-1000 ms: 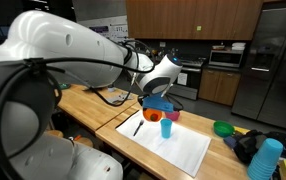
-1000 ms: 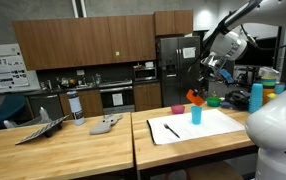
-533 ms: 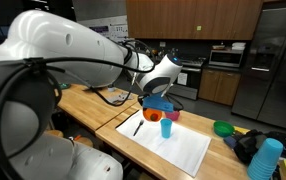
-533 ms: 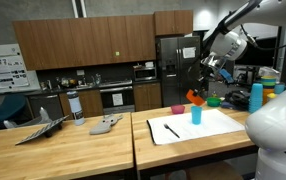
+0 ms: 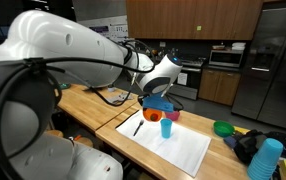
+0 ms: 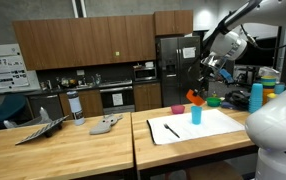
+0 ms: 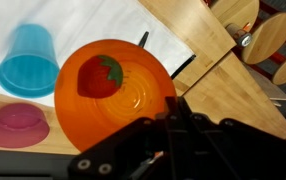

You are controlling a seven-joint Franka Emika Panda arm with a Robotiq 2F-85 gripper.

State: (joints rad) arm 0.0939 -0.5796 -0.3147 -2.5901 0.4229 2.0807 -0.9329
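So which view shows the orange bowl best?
The wrist view: the orange bowl appears large, seen from above, with a strawberry in it. In both exterior views it is only a small, distant orange patch.

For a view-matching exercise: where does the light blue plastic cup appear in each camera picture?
In an exterior view: light blue plastic cup, lower middle.
In an exterior view: the cup, right of centre.
Wrist view: the cup, upper left.
Shared landmark: the white rectangular mat it stands on.
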